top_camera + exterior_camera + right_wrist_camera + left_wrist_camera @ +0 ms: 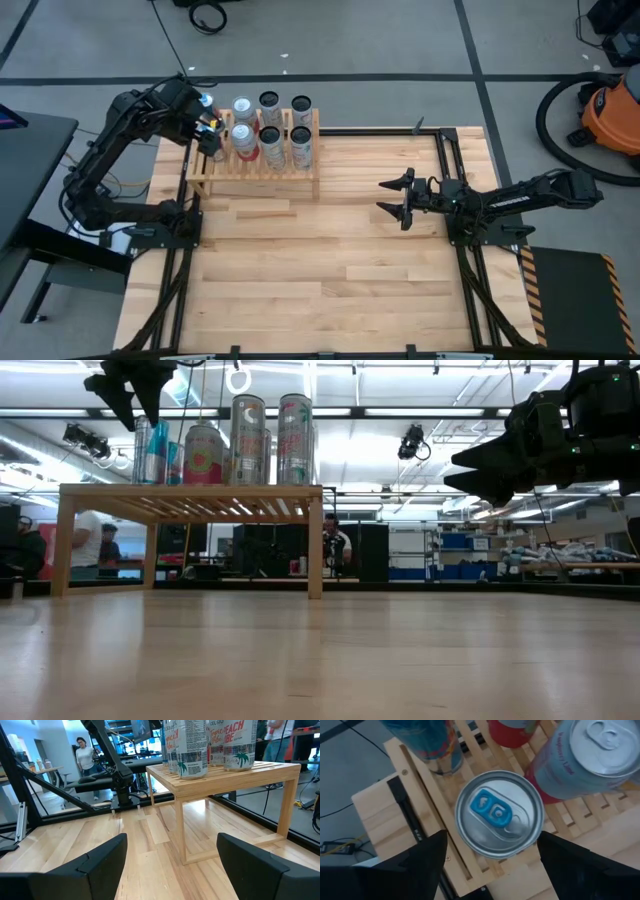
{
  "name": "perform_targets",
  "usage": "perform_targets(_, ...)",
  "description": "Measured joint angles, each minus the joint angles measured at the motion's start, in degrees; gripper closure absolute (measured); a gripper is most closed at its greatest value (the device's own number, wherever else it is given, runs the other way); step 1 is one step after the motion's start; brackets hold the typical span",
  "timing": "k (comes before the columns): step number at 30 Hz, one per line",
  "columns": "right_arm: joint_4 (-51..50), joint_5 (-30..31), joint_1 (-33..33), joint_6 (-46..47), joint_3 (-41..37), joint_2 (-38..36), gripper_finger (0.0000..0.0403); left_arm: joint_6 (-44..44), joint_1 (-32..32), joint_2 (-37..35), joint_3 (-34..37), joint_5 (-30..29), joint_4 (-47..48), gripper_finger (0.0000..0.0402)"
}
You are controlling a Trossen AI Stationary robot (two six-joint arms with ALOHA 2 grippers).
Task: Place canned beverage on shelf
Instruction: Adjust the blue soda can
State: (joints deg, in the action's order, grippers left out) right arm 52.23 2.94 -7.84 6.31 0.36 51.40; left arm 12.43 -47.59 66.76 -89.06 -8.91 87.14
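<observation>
Left gripper (207, 135): upper left of the high view, over the shelf's left end; fingers spread and holding nothing, one to each side of a can below without touching it, which reads as a can just set down and let go
Blue-tabbed can (499, 814): centre of the left wrist view, upright on the slats near the shelf's edge, lid up; probably the newest arrival, put at the left end where room remained
Shelf (255, 170): upper middle-left of the high view, low slatted wood rack on the table (330, 260)
Other cans (272, 128): upright in two rows on the shelf, close together to save space
Right gripper (398, 198): right of centre in the high view, well above bare table, well apart from the shelf; fingers parted and empty, seemingly waiting
Judgement: placement looks done; the left arm needs a straight lift clear so it does not tip the can
</observation>
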Motion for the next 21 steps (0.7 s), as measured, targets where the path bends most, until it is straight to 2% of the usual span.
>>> perform_targets(9, 0.0, 0.0, 0.0, 0.0, 0.0, 0.0, 0.0085, 0.0, -0.1, 0.0, 0.0, -2.1, 0.1, 0.0090)
perform_targets(16, 0.0, 0.0, 0.0, 0.0, 0.0, 0.0, 0.0085, 0.5, -0.1, 0.0, 0.0, -6.4, 2.5, 0.0090)
perform_targets(21, 0.0, 0.0, 0.0, 0.0, 0.0, 0.0, 0.0085, 0.5, -0.1, 0.0, 0.0, -6.6, 2.8, 0.0090)
